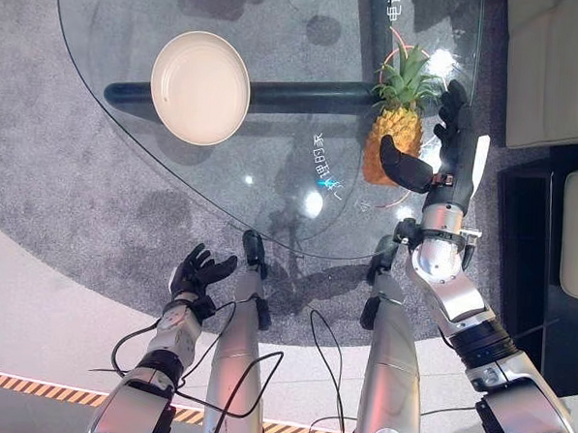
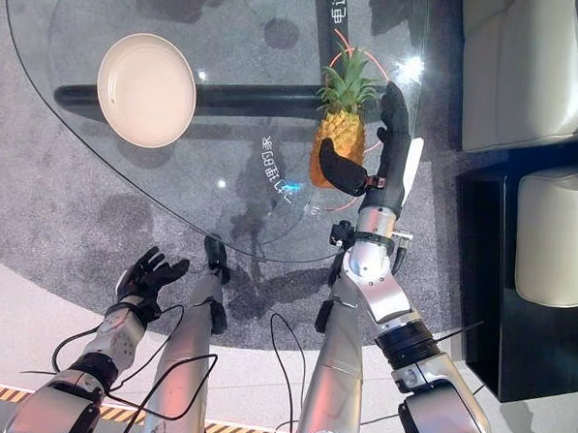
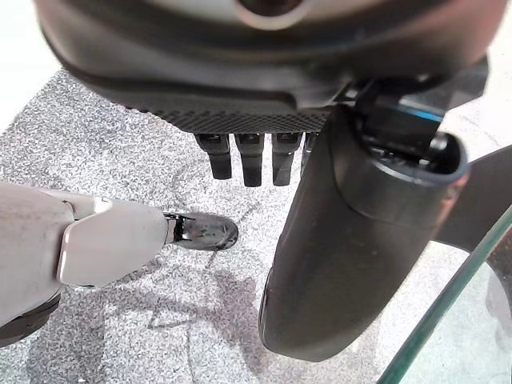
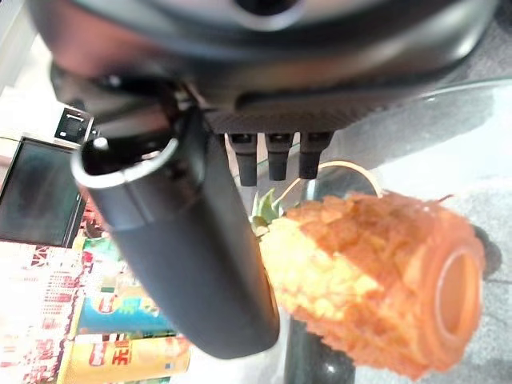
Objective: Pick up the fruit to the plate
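you are at the grasp step: the right hand [image 1: 446, 152] is spread around the pineapple [image 1: 394, 137] but has not closed on it. the fruit lies on its side on the glass worktop [image 1: 114, 33], leafy crown pointing away from you, cut base toward you. the thumb [image 1: 405, 170] reaches across over the body from the right, and the fingers [image 1: 452, 107] reach straight along its right side up by the crown. in the right wrist view the pineapple fills the gap beside the thumb, with the fingertips just beyond it near the leaves, so the fingers are released and hold nothing.

to do this well, i judge you should settle the palm lower over the thick middle of the body before you curl, so the hold lands on the scaly skin and not on the crown, which would likely slip or bend. close slowly; the round fruit could roll on the smooth glass if one side touches first.

the plate [image 1: 200, 87] stands well apart to the left on the same worktop, bare. your left hand [image 1: 195, 273] hangs relaxed below the worktop edge with its fingers loose.
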{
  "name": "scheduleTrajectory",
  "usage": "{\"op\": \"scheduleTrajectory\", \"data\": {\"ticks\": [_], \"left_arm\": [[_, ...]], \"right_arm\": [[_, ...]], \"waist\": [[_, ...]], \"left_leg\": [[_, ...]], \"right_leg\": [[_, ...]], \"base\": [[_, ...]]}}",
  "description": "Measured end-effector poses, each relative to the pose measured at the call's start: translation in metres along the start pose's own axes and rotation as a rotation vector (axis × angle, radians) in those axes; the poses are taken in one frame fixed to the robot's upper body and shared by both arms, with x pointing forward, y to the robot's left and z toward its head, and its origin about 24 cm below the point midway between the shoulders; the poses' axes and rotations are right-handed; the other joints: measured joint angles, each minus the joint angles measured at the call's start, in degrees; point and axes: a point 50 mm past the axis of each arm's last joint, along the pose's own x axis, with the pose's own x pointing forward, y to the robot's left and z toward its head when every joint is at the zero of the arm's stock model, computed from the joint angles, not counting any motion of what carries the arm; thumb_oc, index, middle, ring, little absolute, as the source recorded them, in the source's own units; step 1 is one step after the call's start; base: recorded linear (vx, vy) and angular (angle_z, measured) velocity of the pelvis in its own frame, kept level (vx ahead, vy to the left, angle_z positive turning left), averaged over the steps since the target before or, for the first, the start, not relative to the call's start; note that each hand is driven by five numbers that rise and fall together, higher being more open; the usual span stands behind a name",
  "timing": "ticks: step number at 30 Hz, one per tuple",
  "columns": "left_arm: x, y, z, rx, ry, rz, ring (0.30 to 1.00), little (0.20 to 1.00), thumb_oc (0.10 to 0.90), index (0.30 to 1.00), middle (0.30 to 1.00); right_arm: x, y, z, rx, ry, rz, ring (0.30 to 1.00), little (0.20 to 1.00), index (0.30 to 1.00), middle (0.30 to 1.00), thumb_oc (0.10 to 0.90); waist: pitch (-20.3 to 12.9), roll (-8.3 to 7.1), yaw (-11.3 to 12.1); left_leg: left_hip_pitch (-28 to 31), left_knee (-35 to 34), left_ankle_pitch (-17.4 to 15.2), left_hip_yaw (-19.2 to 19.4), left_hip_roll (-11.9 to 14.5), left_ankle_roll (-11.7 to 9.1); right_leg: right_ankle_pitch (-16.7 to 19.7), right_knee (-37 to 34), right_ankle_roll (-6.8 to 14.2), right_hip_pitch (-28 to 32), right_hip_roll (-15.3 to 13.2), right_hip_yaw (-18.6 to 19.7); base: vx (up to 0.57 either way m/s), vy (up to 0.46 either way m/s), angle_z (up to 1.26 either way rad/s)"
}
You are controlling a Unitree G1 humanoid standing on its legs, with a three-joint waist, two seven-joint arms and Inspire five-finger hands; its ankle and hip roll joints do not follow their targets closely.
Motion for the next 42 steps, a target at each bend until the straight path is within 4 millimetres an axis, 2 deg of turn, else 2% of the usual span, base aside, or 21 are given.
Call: {"op": "scheduleTrajectory", "data": {"ticks": [15,28,42], "left_arm": [[0.0,-0.001,0.0,0.001,0.001,-0.002,0.9,0.9,0.8,0.9,0.9],[0.0,-0.005,0.003,0.0,-0.008,-0.019,0.9,0.9,0.8,0.9,0.9],[0.0,-0.01,0.002,0.022,-0.004,-0.042,0.9,0.9,0.8,0.9,0.9]], "right_arm": [[-0.001,0.001,-0.008,0.053,0.092,-0.018,0.9,0.9,0.9,0.9,0.8],[-0.015,0.024,-0.02,0.025,0.173,0.146,0.9,0.9,0.9,0.9,0.8],[-0.016,0.025,-0.022,-0.002,0.185,0.165,0.9,0.9,0.9,0.9,0.8]], "waist": [[-0.01,0.01,-0.04],[-0.01,0.01,0.05],[-0.01,0.01,-0.07]], "left_leg": [[-0.02,0.0,0.0,-0.02,0.01,0.0],[-0.17,-0.01,0.0,-0.15,-0.02,0.0],[-0.3,0.01,0.0,-0.22,0.0,0.0]], "right_leg": [[0.0,0.01,0.0,0.01,0.0,-0.02],[-0.08,0.0,0.04,-0.01,-0.05,-0.16],[-0.09,-0.01,0.04,-0.07,-0.03,-0.22]], "base": [[0.0,0.0,0.0],[0.0,0.0,0.0],[0.0,0.0,0.0]]}}
